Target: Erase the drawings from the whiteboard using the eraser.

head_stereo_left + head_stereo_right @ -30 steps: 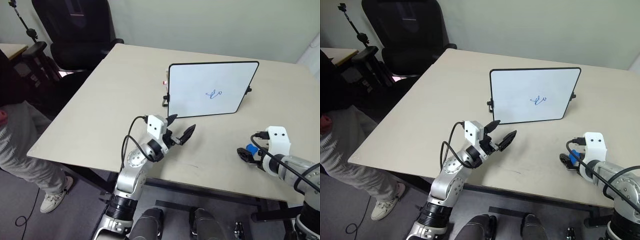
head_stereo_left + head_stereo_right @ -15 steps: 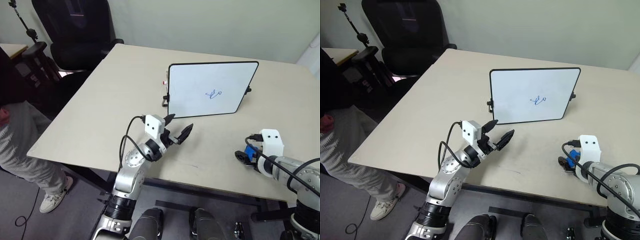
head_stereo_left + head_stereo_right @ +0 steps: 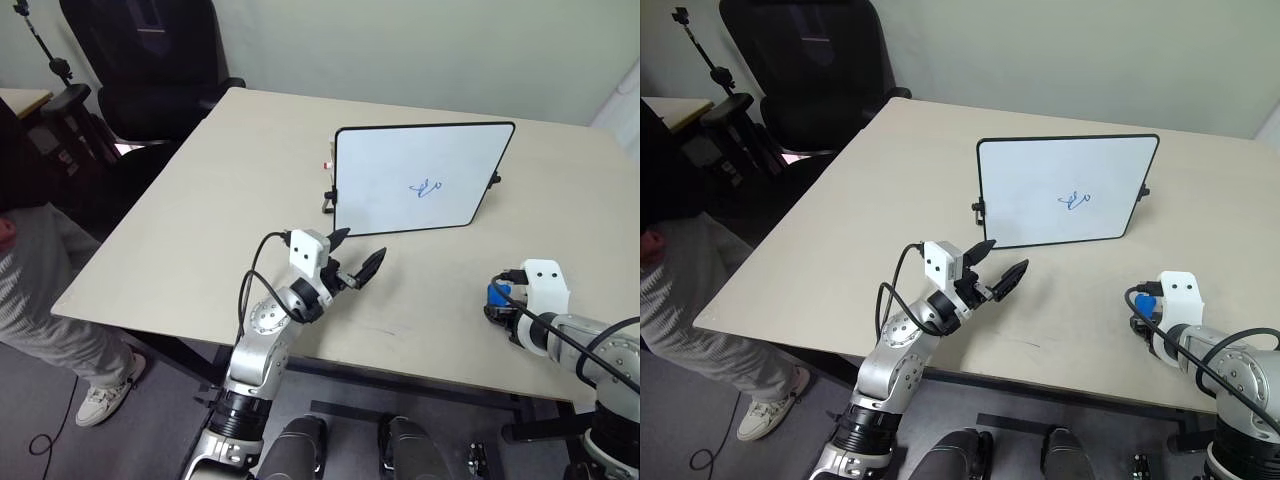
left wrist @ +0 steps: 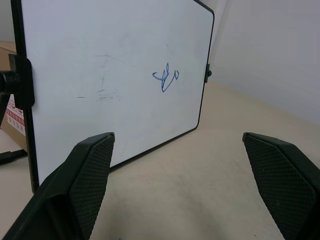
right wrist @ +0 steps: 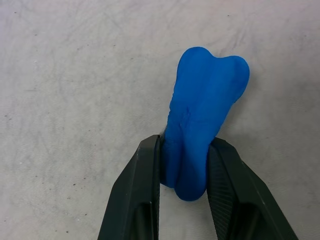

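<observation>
i see black office chair point(image 3: 150, 60) and person's leg point(image 3: 40, 290) at far left, off table point(image 3: 200, 200). left gripper point(image 3: 356, 256) hovers with fingers spread, empty, facing whiteboard point(image 3: 420, 180); path between is free. drawings point(image 3: 428, 187) sit mid-board. small item behind board's left edge, hard to make out. right gripper point(image 5: 182, 172) pinches eraser point(image 5: 202, 117) on table, squeezing it.

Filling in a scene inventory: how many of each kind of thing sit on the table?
Whiteboard: 1
Drawings: 1 scribble
Eraser: 1, shut in the right gripper
Small box behind the board: 1
Total: 4
</observation>
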